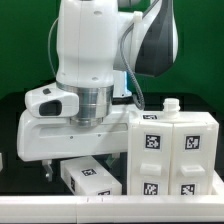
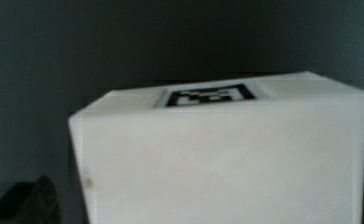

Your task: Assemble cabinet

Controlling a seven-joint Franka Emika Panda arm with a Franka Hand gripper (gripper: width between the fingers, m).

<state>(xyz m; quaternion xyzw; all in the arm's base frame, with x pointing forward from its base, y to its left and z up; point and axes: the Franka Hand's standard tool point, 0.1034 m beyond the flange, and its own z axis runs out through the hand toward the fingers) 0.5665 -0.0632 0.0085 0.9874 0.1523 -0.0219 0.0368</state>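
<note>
we judge the cabinet light, stiff and slick, best pinched across a narrow upper edge, and our end effector is spread.

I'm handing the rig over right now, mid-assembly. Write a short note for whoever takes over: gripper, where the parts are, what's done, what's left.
Gripper: low over the table. It is open and holding nothing.
Cabinet: upright on the exterior view's right, tags facing the camera.
Small tagged block: lies on the table under the gripper, beside the cabinet.
Wrist view: filled by a white tagged part, possibly that block, but I am not sure.
Done: cannot be judged from these views.
Left: at least that loose block appears unfitted.
</note>
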